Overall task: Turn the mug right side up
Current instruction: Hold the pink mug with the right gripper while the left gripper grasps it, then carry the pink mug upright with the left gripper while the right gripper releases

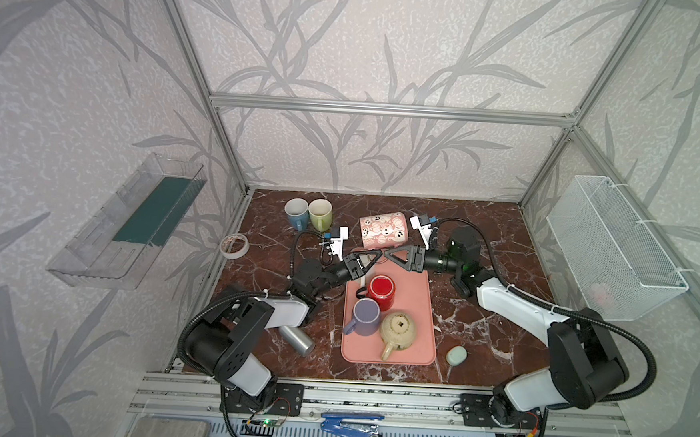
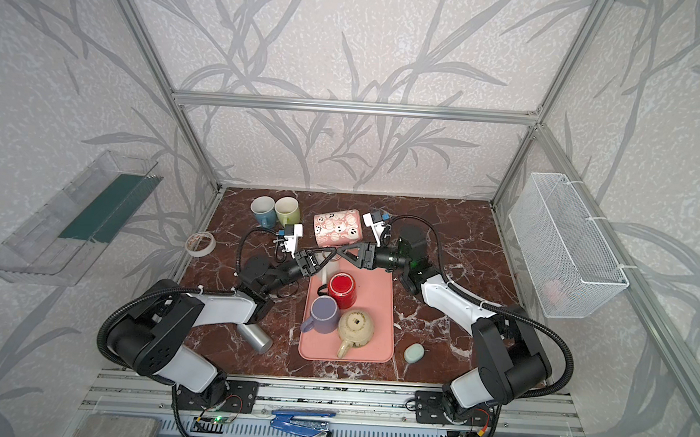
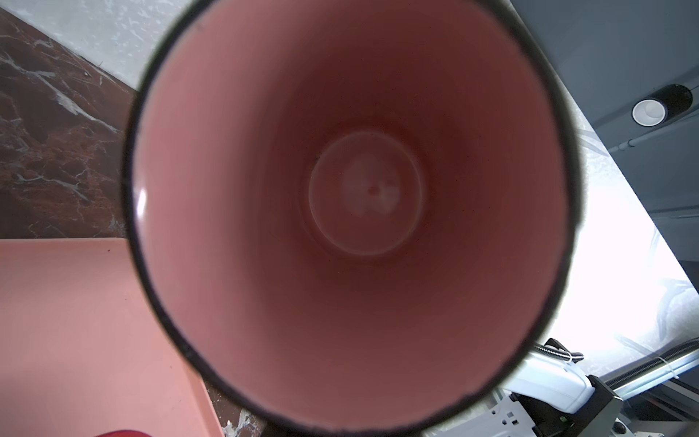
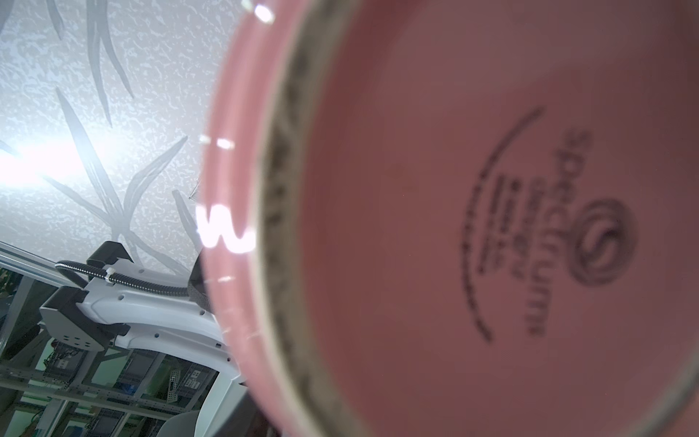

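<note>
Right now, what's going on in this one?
Both arms reach to the far end of the pink tray, where the pink ghost mug is held sideways in the air. The left gripper is closed at the mug's open mouth and appears to hold it. The right gripper sits at its base, and its grip cannot be told. The mug is not yet upright.

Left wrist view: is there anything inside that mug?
No, the mug shows only its bare pink inside, right down to the bottom.
</note>
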Action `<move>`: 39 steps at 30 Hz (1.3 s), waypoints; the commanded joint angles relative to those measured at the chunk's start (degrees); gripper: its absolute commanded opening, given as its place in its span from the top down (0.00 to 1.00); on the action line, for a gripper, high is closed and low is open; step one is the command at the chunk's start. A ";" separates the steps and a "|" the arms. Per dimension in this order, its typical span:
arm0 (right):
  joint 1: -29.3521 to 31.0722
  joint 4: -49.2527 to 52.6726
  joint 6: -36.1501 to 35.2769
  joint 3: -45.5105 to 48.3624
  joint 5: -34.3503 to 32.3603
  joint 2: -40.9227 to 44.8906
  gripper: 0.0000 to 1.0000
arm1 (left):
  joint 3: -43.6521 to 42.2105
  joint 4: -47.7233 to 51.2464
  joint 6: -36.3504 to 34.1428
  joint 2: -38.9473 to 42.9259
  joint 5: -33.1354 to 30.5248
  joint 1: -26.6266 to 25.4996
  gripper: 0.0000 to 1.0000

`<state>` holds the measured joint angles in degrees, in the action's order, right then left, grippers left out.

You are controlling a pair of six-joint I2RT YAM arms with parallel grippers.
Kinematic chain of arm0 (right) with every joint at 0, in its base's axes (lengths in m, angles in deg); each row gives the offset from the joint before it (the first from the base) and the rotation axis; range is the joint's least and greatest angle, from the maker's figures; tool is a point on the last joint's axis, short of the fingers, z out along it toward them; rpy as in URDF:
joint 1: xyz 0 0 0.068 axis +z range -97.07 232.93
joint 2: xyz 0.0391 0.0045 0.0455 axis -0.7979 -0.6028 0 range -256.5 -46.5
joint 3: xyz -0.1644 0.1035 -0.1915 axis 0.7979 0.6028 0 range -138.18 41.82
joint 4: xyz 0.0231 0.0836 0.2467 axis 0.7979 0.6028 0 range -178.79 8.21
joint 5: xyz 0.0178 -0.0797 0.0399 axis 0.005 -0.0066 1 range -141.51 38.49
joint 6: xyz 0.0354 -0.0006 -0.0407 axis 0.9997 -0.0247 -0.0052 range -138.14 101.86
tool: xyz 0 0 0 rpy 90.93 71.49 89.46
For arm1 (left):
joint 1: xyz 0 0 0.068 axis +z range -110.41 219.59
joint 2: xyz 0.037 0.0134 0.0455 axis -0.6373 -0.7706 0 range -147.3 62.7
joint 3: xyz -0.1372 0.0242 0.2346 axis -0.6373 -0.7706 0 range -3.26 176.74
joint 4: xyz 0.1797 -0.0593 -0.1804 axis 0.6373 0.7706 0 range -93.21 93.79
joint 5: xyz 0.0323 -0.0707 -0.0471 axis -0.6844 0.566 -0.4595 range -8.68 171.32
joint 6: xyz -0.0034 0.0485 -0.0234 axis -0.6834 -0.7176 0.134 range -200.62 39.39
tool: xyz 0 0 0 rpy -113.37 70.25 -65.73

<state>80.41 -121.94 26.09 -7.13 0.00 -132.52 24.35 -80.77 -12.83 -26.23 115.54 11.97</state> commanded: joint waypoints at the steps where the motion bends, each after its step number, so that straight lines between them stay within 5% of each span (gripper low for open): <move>1: 0.28 -4.38 -1.42 0.08 1.71 0.94 0.50 | -0.75 -1.91 -0.88 1.68 -3.72 1.01 1.00; 8: 0.28 -3.62 -2.03 0.38 1.07 0.47 0.50 | -1.95 3.91 -3.84 4.22 -6.71 1.25 1.00; 18: 0.29 -2.05 -3.30 0.86 0.33 0.92 0.50 | 0.48 27.36 -13.37 14.24 -13.67 1.38 1.00; 27: 0.22 -3.32 -3.09 2.18 0.21 1.10 0.50 | 3.37 30.87 -14.88 14.82 -15.56 1.58 1.00; 39: 0.20 -3.15 -3.44 4.70 -1.12 4.15 0.50 | 16.16 52.01 -24.25 16.11 -18.25 2.59 1.00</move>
<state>80.41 -123.30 23.64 -3.31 -0.55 -130.90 35.00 -28.81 -32.26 -13.20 99.04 13.96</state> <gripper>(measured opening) 0.500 0.172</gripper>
